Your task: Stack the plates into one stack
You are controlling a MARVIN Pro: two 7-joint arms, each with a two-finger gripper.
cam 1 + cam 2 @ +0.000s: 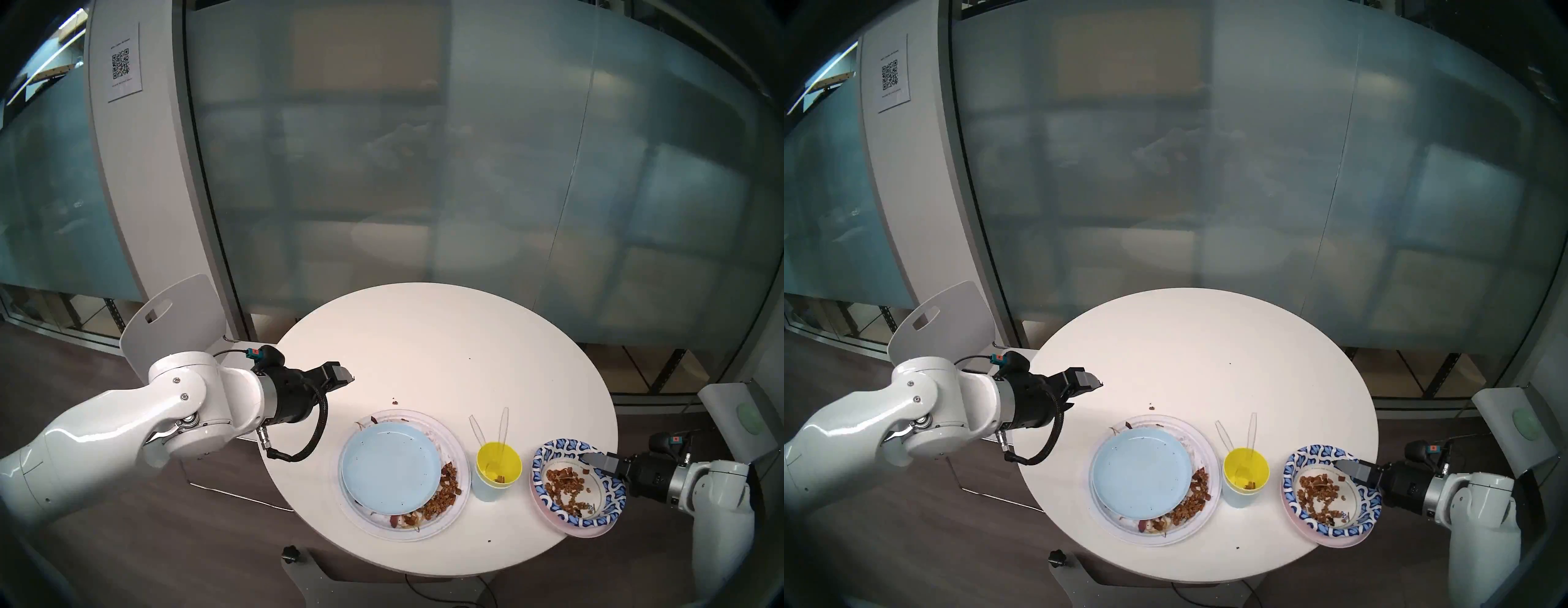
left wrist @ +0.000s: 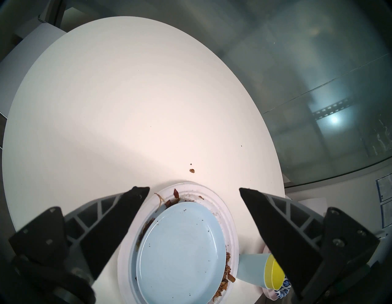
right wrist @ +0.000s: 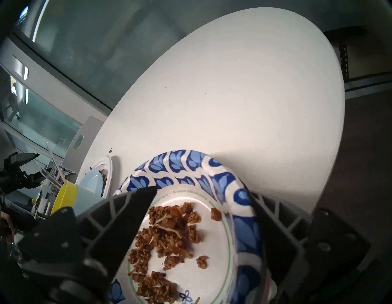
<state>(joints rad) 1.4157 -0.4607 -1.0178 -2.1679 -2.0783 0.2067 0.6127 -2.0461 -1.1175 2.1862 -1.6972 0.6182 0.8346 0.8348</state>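
The round paper plate with the blue-and-white leaf rim (image 1: 579,484) is sitting on the pale pink plate (image 1: 564,523), right of the yellow cup (image 1: 499,463). The right gripper (image 1: 594,462) is straddling its right rim, jaws partly open, not squeezing. Left of the cup, the light blue plate (image 1: 391,468) is lying on the big white plate (image 1: 454,501). The left gripper (image 1: 344,376) is hanging wide open, empty, farther away.

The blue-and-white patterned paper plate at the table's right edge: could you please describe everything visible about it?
The patterned paper plate is round, with a blue leaf-print rim and a white centre ringed by a thin green line. Brown food scraps lie in it. It sits level on a pale pink plate, right of the yellow cup. The right gripper straddles its rim, one finger inside, one outside, jaws parted.
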